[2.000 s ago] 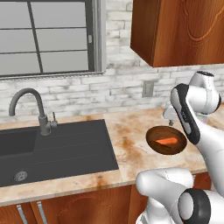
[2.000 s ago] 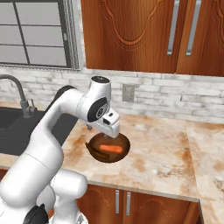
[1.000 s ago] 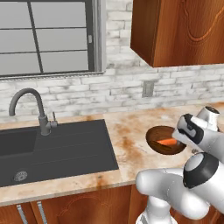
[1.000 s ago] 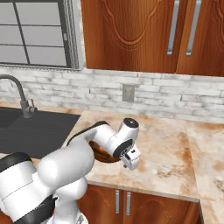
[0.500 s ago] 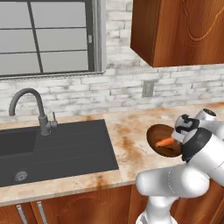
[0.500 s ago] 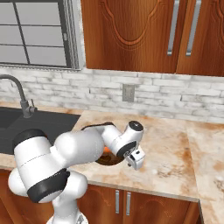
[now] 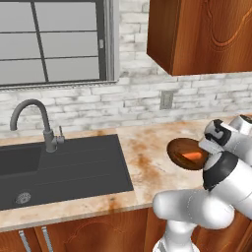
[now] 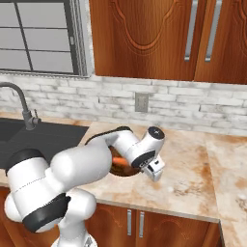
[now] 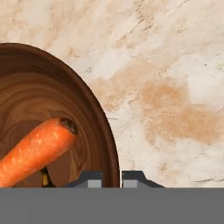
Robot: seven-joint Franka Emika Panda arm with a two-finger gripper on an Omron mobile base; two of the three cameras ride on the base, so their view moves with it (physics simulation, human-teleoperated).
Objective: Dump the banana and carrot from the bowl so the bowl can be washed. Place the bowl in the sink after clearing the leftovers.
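The carrot (image 9: 35,151) lies in the bowl (image 9: 87,109), which sits on the marbled worktop (image 9: 175,87) well right of the sink (image 7: 64,167). The claw (image 9: 111,178) straddles the bowl's rim, tips narrowly parted, one inside and one outside; contact cannot be told.

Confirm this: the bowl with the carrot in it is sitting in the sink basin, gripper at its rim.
Not in the sink. The left base view shows the bowl, carrot inside, on the counter to the sink's right. The gripper is at its rim, as said.
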